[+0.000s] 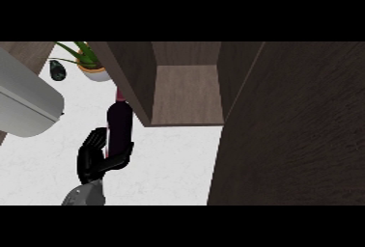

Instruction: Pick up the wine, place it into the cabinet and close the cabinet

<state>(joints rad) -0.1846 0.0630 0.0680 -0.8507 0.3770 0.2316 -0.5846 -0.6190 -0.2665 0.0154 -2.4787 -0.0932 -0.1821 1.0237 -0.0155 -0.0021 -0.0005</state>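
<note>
One hand is all you get in the head view: the left hand (100,157), coming up from the lower left on its grey forearm (83,194). Its fingers (92,141) and thumb are wrapped round the lower body of the wine bottle (119,123), so you can take it as gripping the bottle. The bottle is dark with a reddish neck, and it points up and away from you over the white counter (164,164). Its neck sits right against the outer face of the cabinet (187,91), at the left side wall; you cannot tell whether the two touch. The bottle is outside the cabinet, not on the brown shelf inside. To your right, the open cabinet door (292,130) fills the frame as a broad dark panel. Far back on the left you see a potted plant (91,65), with a small dark object (58,70) just beside it, and a large grey rounded shape (25,106) at the left edge.
</note>
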